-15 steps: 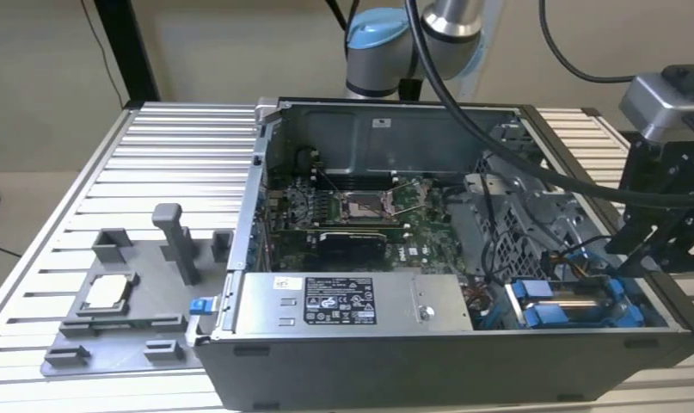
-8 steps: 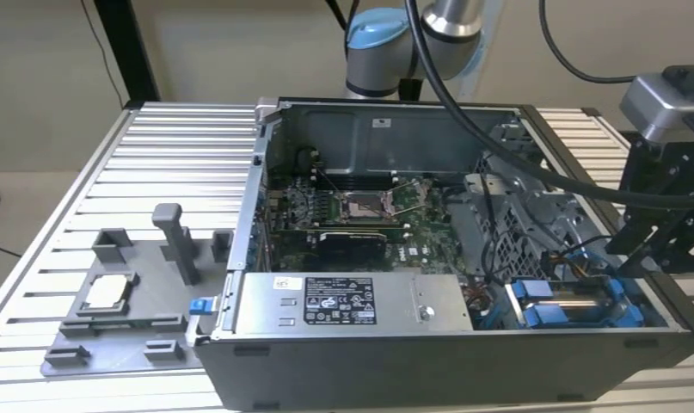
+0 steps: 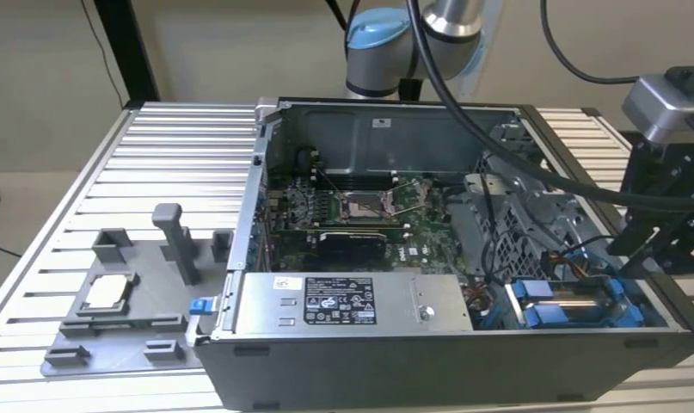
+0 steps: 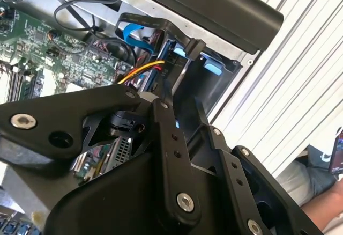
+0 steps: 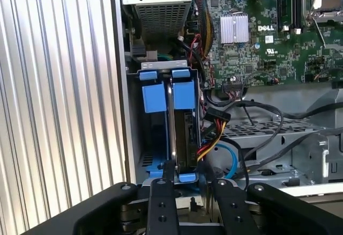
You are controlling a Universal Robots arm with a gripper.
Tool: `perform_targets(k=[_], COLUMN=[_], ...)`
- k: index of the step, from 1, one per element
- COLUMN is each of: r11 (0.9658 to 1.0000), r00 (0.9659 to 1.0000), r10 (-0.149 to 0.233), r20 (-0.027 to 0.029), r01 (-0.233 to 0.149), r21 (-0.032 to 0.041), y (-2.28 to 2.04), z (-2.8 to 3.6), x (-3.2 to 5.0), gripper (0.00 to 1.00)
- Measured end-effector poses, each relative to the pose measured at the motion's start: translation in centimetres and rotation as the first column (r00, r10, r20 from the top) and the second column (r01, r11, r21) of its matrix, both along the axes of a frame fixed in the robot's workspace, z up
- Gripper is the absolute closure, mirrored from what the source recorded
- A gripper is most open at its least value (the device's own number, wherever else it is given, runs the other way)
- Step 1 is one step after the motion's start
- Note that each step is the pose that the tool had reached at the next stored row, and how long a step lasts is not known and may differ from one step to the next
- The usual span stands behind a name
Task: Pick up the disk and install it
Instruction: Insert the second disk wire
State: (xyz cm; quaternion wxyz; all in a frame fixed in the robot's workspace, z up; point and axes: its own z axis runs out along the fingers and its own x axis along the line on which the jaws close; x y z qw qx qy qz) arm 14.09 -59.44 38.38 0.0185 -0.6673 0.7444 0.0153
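Gripper [image 5: 193, 185] straddles one blue-framed disk [image 5: 185, 133] in the drive bay [image 5: 161, 63], grip cannot be told; exterior view adds one grey tray [image 3: 151, 311].

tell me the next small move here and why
Probably a short straight move back, away from the drive bay. In the first wrist view the disk stands on edge inside it with the gripper at its near end, and orange and yellow wires run right beside that end, so drifting sideways could snag them.

Exterior wide; both wrist views close over case [image 5: 119, 85]
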Motion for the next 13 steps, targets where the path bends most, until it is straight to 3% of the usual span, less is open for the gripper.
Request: perform_targets(k=[6,10,11,13], r11=[1.0,1.0,1.0,0.9998], r00=[1.0,1.0,1.0,1.0], r10=[-0.002,-0.002,-0.002,-0.003], r20=[-0.0019,-0.0033,-0.0034,-0.0035], r01=[0.002,0.002,0.003,0.003], r21=[0.0041,0.0057,0.0072,0.0188], y=[-0.29,-0.71,-0.81,-0.94], z=[0.0,0.01,0.01,0.02], x=[0.41,0.74,0.83,0.93], gripper=[0.0,0.0,0.0,0.0])
